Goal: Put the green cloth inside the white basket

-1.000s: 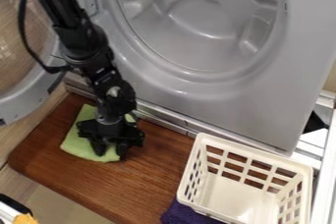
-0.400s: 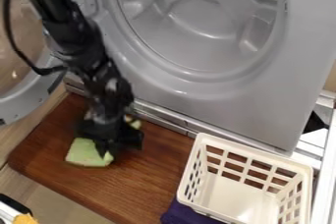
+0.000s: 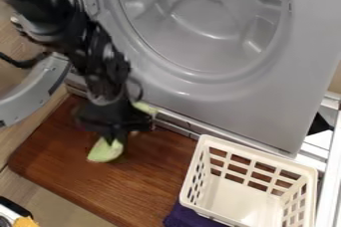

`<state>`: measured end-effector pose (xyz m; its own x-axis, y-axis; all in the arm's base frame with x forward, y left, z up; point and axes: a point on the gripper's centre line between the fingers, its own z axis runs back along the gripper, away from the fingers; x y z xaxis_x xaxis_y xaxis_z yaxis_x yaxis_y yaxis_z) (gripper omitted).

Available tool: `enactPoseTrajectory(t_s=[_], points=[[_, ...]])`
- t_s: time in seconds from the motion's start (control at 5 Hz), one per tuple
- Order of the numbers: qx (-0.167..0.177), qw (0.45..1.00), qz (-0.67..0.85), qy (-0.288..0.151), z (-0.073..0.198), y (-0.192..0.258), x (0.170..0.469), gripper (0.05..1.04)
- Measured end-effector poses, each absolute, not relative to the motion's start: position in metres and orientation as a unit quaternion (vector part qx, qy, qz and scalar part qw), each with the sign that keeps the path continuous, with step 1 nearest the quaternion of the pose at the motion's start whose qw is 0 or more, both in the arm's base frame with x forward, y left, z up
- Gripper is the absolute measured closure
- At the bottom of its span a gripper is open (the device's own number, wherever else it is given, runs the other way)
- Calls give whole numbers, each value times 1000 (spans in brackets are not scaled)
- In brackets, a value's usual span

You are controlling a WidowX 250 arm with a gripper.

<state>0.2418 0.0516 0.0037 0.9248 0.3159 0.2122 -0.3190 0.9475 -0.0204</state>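
Green cloth (image 3: 105, 152): end effector (image 3: 116, 138) is pinching it, bunched | slotted white basket (image 3: 259, 155) is sitting well apart, toward the view's lower right

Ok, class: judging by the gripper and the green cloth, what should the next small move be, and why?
Probably raise the gripper a little: the green cloth is bunched at its fingers, and the white basket, off to the picture's right, has upright sides to clear.

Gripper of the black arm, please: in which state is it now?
Gripper: closed on the green cloth, which is bunched and sticks out on two sides.
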Motion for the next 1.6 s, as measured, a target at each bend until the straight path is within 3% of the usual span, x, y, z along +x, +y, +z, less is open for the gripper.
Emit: enactPoseTrajectory(t_s=[0.4,0.8,1.6], points=[[-45,986,102,-127,50,-13,235,992],[-89,986,9,-143,52,-72,235,992],[-87,989,-50,-110,-1,-92,242,957]])
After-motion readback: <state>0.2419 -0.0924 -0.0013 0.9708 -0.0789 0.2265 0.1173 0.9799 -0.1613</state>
